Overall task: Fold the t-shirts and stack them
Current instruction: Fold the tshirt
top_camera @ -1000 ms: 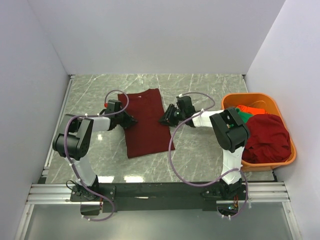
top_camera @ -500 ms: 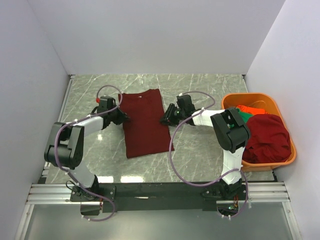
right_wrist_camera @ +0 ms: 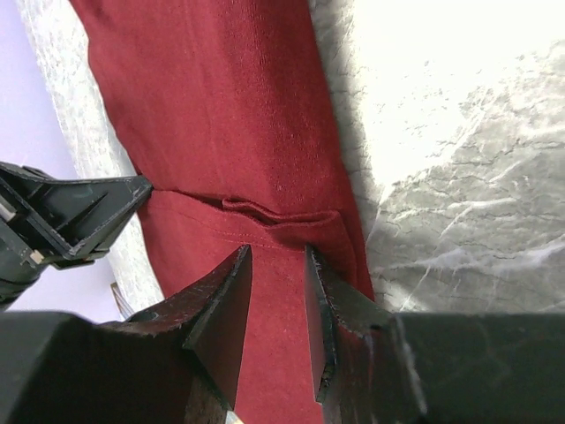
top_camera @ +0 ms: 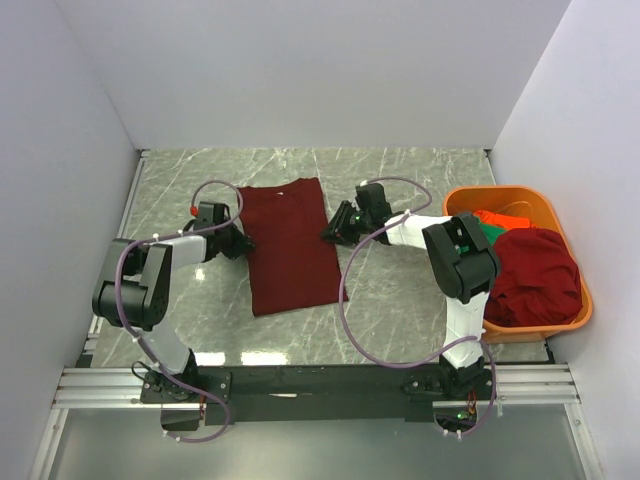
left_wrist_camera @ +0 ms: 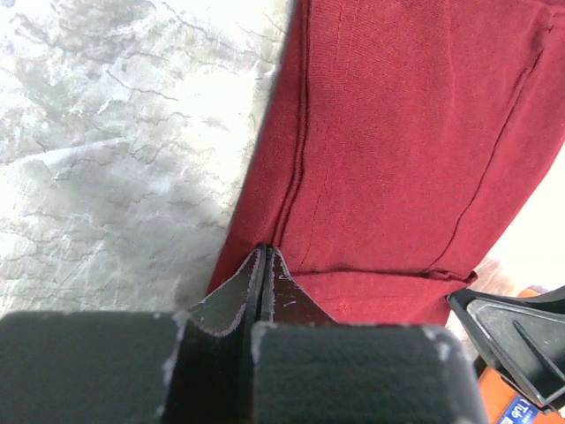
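a: one shirt out of four is laid out, by my count. the dark maroon t-shirt (top_camera: 290, 245) lies flat on the marble table (top_camera: 400, 290) as a long narrow strip, its sides seemingly folded in.

b: and the others?

a: a second maroon t-shirt (top_camera: 535, 270), a green t-shirt (top_camera: 490, 233) and an orange-red t-shirt (top_camera: 495, 217) sit heaped in the orange basket (top_camera: 500, 192) at the right. nothing is stacked yet.

b: the grippers?

a: the left gripper (left_wrist_camera: 265, 256) is at the strip's left edge, jaws pressed together. whether any cloth is caught between them i cannot tell. the right gripper (right_wrist_camera: 277, 256) is at the right edge, jaws slightly parted over the cloth, grasping nothing.

b: early days, then.

a: i'd judge so. this one needs its crosswise folds, then three more shirts need folding and stacking.
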Motion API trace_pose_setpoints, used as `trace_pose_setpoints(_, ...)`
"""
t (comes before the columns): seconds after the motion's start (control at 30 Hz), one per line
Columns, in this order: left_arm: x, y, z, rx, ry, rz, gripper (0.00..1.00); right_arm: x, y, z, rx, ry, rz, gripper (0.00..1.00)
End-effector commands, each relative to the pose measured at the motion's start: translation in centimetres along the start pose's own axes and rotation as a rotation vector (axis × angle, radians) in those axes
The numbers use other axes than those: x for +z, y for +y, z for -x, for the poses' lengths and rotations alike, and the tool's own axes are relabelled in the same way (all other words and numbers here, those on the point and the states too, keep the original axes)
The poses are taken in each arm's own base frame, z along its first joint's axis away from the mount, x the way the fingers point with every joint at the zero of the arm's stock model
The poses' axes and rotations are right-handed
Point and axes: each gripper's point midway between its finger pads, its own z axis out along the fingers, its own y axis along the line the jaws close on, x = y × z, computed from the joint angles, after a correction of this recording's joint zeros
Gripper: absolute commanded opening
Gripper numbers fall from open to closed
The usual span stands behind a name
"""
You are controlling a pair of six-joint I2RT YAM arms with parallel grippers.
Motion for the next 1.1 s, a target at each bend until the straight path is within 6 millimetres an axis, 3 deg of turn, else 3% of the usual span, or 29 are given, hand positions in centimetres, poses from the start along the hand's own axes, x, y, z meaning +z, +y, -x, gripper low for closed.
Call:
trace_pose_setpoints(0.0, 0.5, 2.5, -0.4, -0.022, 0.003, 0.063, 0.01, -0.1, -0.4, 1.1, 0.004, -0.022, 0.003, 0.38)
trace_pose_setpoints(0.23, 0.7, 1.5, 1.2, -0.024, 0.002, 0.033, 0.01, -0.3, -1.3, 1.0, 0.022, -0.026, 0.0, 0.38)
trace_pose_setpoints(0.57, 1.8, -3.3, 4.2, 0.001, 0.009, -0.054, 0.01, -0.4, -0.6, 2.4, 0.012, -0.045, -0.013, 0.38)
trace_pose_setpoints(0.67, 0.9, -5.5, 5.3, 0.011, -0.013, -0.109, 0.04, -0.2, -0.5, 3.0, 0.01, -0.043, -0.016, 0.38)
trace_pose_setpoints(0.8, -2.5, -7.6, 7.6, 0.045, -0.096, -0.118, 0.15, -0.2, -0.5, 4.0, 0.006, -0.051, -0.024, 0.38)
trace_pose_setpoints(0.93, -6.2, -6.7, 7.6, 0.042, -0.158, -0.084, 0.31, -1.1, -0.5, 4.3, -0.013, -0.071, -0.043, 0.38)
trace_pose_setpoints(0.97, -6.4, -5.0, 6.6, 0.035, -0.156, -0.047, 0.32, -1.3, -0.9, 4.1, -0.014, -0.074, -0.058, 0.38)
trace_pose_setpoints(1.03, -8.5, -3.9, 6.2, 0.02, -0.199, -0.035, 0.36, -2.4, -0.1, 4.2, -0.038, -0.091, -0.048, 0.39)
trace_pose_setpoints(1.07, -8.3, -1.4, 4.3, 0.01, -0.173, 0.007, 0.38, -2.8, -0.6, 3.3, -0.038, -0.072, -0.064, 0.4)
